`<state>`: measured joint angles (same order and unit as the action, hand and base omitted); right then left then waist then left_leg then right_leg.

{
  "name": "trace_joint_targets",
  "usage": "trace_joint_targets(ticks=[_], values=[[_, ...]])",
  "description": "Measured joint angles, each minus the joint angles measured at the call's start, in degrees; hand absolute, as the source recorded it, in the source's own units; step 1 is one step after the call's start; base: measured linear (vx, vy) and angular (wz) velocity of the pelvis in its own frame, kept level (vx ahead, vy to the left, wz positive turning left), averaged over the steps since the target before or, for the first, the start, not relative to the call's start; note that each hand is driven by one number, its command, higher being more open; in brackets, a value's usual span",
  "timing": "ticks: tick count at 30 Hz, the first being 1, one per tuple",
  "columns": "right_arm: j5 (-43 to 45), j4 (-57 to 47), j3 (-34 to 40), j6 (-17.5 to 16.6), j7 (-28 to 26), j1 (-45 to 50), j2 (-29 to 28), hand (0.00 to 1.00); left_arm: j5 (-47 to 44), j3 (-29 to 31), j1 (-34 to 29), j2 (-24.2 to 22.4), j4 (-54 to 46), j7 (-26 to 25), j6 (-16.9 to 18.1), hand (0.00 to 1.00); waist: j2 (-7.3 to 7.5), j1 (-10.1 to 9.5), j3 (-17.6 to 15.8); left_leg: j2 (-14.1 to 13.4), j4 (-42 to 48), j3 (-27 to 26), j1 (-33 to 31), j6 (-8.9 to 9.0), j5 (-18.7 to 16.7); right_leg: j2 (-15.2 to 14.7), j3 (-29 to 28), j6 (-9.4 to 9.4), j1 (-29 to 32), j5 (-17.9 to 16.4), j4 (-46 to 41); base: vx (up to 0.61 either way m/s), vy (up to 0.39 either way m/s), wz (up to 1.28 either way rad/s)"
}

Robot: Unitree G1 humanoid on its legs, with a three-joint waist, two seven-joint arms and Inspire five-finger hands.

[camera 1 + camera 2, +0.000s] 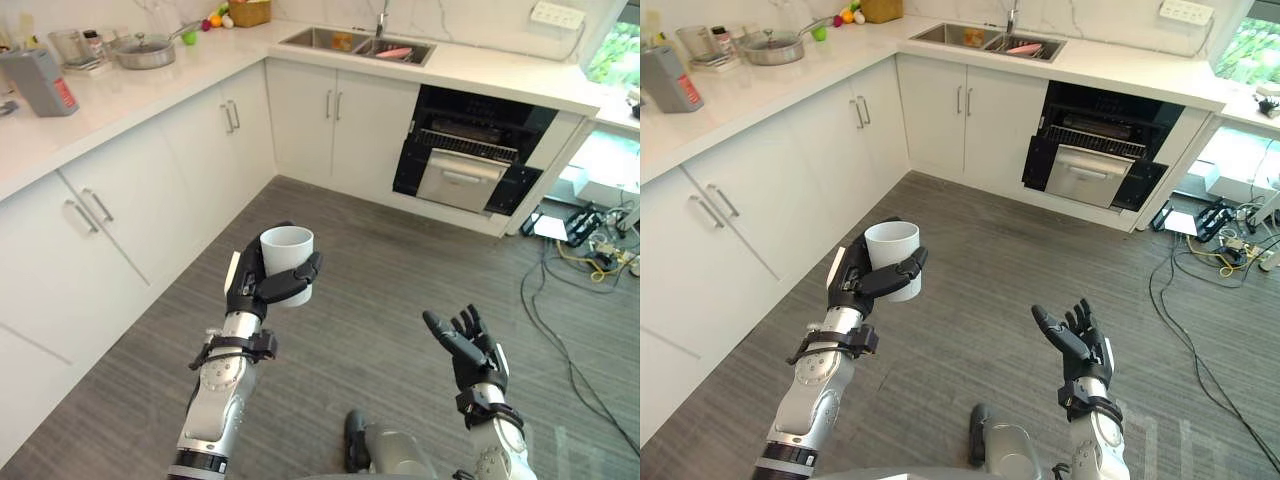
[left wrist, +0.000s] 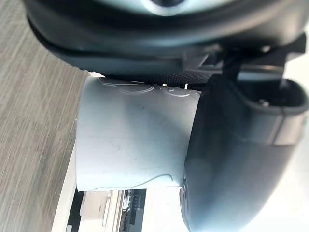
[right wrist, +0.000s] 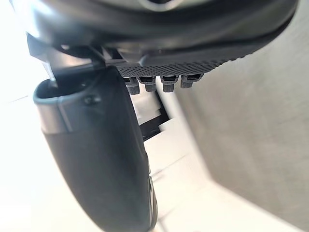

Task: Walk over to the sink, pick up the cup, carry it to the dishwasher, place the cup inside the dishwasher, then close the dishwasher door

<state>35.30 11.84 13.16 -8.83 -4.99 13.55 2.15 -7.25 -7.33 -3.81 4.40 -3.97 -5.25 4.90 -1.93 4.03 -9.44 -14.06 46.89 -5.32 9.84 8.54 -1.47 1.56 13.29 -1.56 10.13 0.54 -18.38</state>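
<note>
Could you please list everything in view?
cup: one, white, upright, held over the floor
sink: one, steel, in the far counter
dishwasher: one, black, open, right of the sink
pan: one, steel, lidded, on the left counter
canister: one, grey, left counter
basket: one, wicker, counter corner
cabinets: several, white, under the counters
cables: several, dark and yellow, floor at right
left hand: one, dark, curled round the cup
right hand: one, dark, open, empty

Grey plank floor [image 1: 380,300], white cabinets [image 1: 190,150] (bar handles [image 1: 231,115]), pale countertop [image 1: 130,95], window [image 1: 615,50]
</note>
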Motion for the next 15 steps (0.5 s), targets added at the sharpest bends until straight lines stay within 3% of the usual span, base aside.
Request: trace_joint_targets(ticks=[1, 2, 3, 4, 5, 6, 7, 8, 9, 10, 11, 12, 13, 14, 15], values=[[0.14, -1.42, -0.11, -0.07, 0.08, 1.01, -0.08, 1.00, 1.87, 0.33, -2.16, -0.88, -0.09, -0.85, 0.87, 0.00, 0.18, -0.50, 0.09, -0.95, 5.28, -0.15, -2.62, 0.34, 16.17, 1.16, -2.07, -0.53, -4.26, -0.63, 3.46, 0.47, -0.101, -0.46], [0.38, -3.28, 0.15, -1.08, 0.27, 1.64, -0.41, 1.00, 2.89, 0.47, -3.81, -1.54, -0.69, -1.21, 1.18, 0.00, -0.48, -0.72, 0.24, -2.43, 13.37, 0.11, -7.50, 0.14, 16.19, 2.42, -3.07, -1.12, -7.83, -1.09, 6.56, 0.57, -0.118, -0.48], [0.86, -4.32, 0.24, -1.83, 0.54, 1.66, -0.59, 1.00, 2.88, 0.51, -4.34, -1.93, -1.29, -1.25, 1.24, 0.00, -0.69, -0.80, 0.23, -3.09, 17.69, 0.05, -10.70, -0.89, 12.36, 2.84, -3.58, -1.76, -8.95, -1.45, 7.14, 0.46, -0.091, -0.43], [1.79, -6.63, 0.04, -3.04, 0.57, 1.62, -1.09, 1.00, 2.75, 0.59, -5.06, -2.20, -2.26, -1.51, 1.23, 0.00, -0.61, -1.32, -0.24, -3.18, 22.53, -0.15, -16.07, -3.32, 6.10, 3.35, -4.96, -2.16, -11.39, -2.80, 7.91, 0.45, -0.082, -0.46], [1.99, -7.76, -0.25, -3.47, 0.55, 1.51, -1.28, 1.00, 2.72, 0.71, -5.37, -2.13, -2.54, -1.71, 1.22, 0.00, -0.46, -1.82, -0.44, -3.05, 22.80, -0.58, -18.28, -4.64, 3.54, 3.38, -5.97, -2.29, -12.92, -3.49, 8.23, 0.46, -0.048, -0.77], [3.22, -9.41, -1.52, -4.03, 0.44, 0.87, -1.24, 1.00, 2.64, 1.39, -6.23, -2.10, -3.15, -2.27, 1.23, 0.00, -0.31, -2.68, -0.52, -2.93, 19.64, -2.21, -21.21, -6.72, -1.25, 3.23, -8.19, -2.36, -15.47, -4.89, 8.62, 0.46, -0.009, -0.99], [4.03, -10.38, -2.78, -4.61, 0.44, -0.46, -1.14, 1.00, 2.41, 2.14, -6.77, -2.22, -3.63, -2.92, 1.23, 0.00, -0.13, -3.44, -0.49, -2.33, 12.26, -3.31, -23.40, -6.66, -4.76, 2.85, -10.59, -2.10, -17.32, -6.52, 8.48, 0.47, 0.016, -0.98], [4.06, -10.50, -3.48, -4.90, 0.50, -1.52, -1.20, 1.00, 2.01, 2.60, -7.09, -2.33, -4.16, -3.23, 1.21, 0.00, -0.12, -3.51, -0.43, -1.38, 7.19, -3.48, -24.30, -6.36, -5.81, 2.48, -11.64, -1.96, -18.18, -7.38, 8.30, 0.50, 0.061, -0.91], [4.06, -10.47, -4.83, -5.31, 0.62, -3.40, -1.20, 1.00, 1.46, 3.44, -7.88, -2.68, -5.53, -3.49, 1.22, 0.00, 0.15, -3.77, -0.42, 1.29, -6.09, -3.27, -24.70, -5.81, -6.28, 1.19, -13.63, -1.15, -19.63, -8.83, 7.57, 0.54, 0.101, -0.72], [4.00, -10.29, -5.80, -5.88, 0.58, -4.41, -1.10, 1.00, 1.46, 3.58, -8.58, -3.25, -6.92, -3.47, 1.22, 0.00, 0.11, -4.30, -0.08, 4.05, -21.17, -3.23, -24.64, -3.40, -4.56, -0.24, -15.12, -0.64, -21.04, -10.51, 7.66, 0.54, 0.118, -0.63], [3.86, -9.99, -6.22, -6.19, 0.56, -4.73, -0.88, 1.00, 1.45, 3.56, -9.11, -3.66, -7.86, -3.39, 1.23, 0.00, -0.25, -4.37, 0.13, 4.82, -28.66, -3.31, -24.76, -0.62, -2.60, -0.62, -15.67, -0.24, -21.86, -11.24, 8.19, 0.55, 0.178, -0.43], [3.75, -8.54, -6.51, -6.91, 0.57, -5.38, -0.15, 1.00, 1.40, 3.57, -9.83, -4.41, -9.50, -3.09, 1.25, 0.00, -1.77, -4.48, 0.64, 4.85, -35.27, -4.08, -26.48, 1.31, -1.31, -0.30, -16.29, 0.42, -24.04, -12.42, 10.10, 0.55, 0.240, -0.28], [3.51, -6.88, -6.63, -6.93, 0.69, -5.61, 0.27, 1.00, 1.04, 3.58, -9.78, -4.47, -9.74, -3.02, 1.71, 0.00, -2.23, -4.79, 0.57, 4.53, -35.87, -6.03, -27.21, 1.19, -1.25, -0.32, -16.63, 1.65, -26.71, -13.95, 10.98, 0.70, 0.328, -0.25], [2.55, -4.57, -6.75, -6.94, 1.00, -5.48, 0.32, 1.00, -0.58, 3.73, -9.95, -4.12, -9.35, -3.05, 2.87, 0.00, -2.71, -4.87, 1.16, 4.66, -34.71, -6.70, -26.72, -1.59, 1.99, -0.70, -16.73, 1.62, -30.14, -16.85, 10.63, 0.62, 0.298, -0.22], [2.48, -3.28, -7.13, -6.91, 1.34, -5.56, 0.19, 1.00, -0.92, 4.25, -10.11, -3.82, -8.95, -3.08, 3.34, 0.00, -1.75, -5.08, 1.44, 5.08, -32.85, -6.77, -26.63, -2.13, 4.43, -1.65, -16.71, 0.85, -30.69, -18.06, 9.58, 0.64, 0.278, -0.37]])
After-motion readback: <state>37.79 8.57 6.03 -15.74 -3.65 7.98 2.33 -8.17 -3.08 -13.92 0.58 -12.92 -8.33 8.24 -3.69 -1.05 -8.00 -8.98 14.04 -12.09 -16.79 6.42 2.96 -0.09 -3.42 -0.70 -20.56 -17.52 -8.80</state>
